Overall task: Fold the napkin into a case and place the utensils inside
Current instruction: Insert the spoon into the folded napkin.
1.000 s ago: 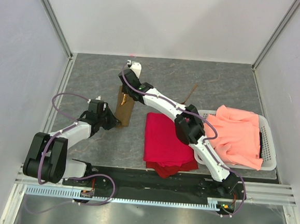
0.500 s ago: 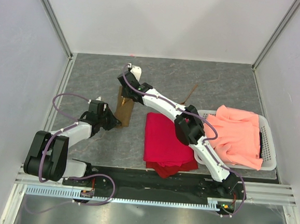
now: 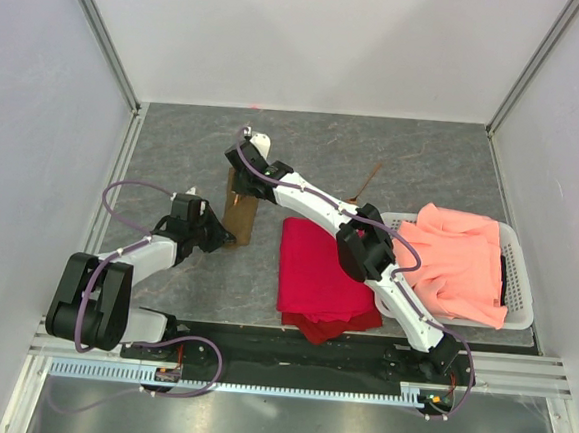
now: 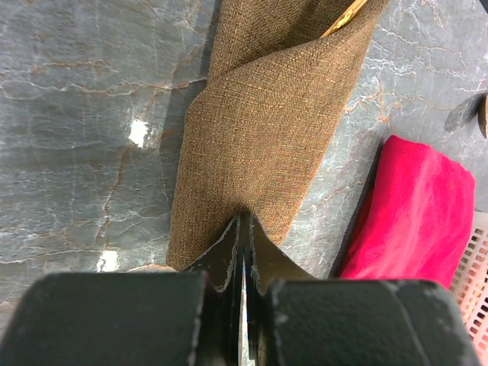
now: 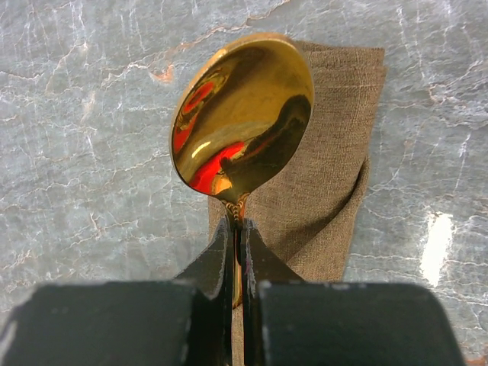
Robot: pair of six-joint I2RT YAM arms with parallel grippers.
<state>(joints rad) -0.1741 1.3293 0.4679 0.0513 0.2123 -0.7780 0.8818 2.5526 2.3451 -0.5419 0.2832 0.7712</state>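
The olive-brown napkin (image 3: 244, 223) lies folded into a narrow case left of centre, with a diagonal flap (image 4: 259, 130) across it. My left gripper (image 4: 242, 217) is shut at the case's near end, and the flap's fabric runs up into its tips. It sits at that end in the top view too (image 3: 223, 237). My right gripper (image 5: 238, 221) is shut on the neck of the gold spoon (image 5: 244, 114). It holds the bowl above the case's far end (image 5: 328, 191). A gold glint (image 4: 347, 15) shows at the fold's mouth.
A folded red cloth (image 3: 320, 269) lies right of the case, close to it (image 4: 415, 206). A white basket (image 3: 523, 305) at the right holds a salmon-orange cloth (image 3: 462, 260). A thin brown piece (image 3: 373, 175) lies on the table behind the basket. White walls enclose the table.
My right gripper has shifted slightly with the spoon, whose gold glint now sits a little nearer over the napkin. The left arm has barely moved.
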